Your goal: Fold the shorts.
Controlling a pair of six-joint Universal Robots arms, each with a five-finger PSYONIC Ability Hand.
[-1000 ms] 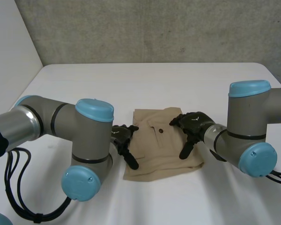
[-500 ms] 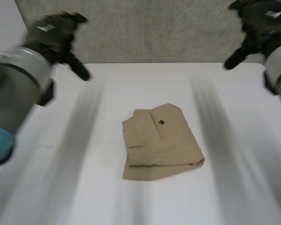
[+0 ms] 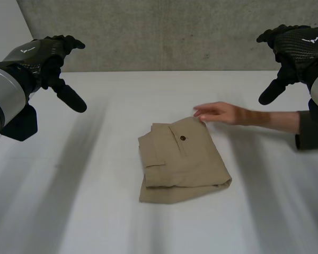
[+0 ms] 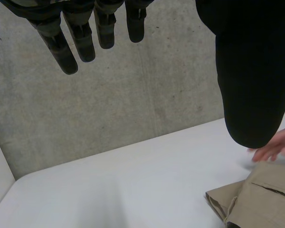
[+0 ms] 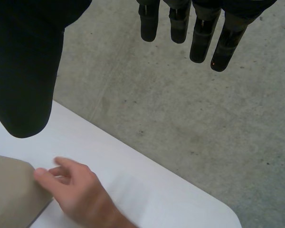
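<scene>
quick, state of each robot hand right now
Left robot hand: open, holding nothing.
Right robot hand: open, holding nothing.

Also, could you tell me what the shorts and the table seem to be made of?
The shorts look like tan woven cotton, matte, judging by soft creases, stitched seams and a dark button. The table looks like smooth white laminate or painted board; I cannot tell which.

The tan shorts (image 3: 181, 163) lie folded into a compact, buttoned-pocket-up bundle mid-table.
</scene>
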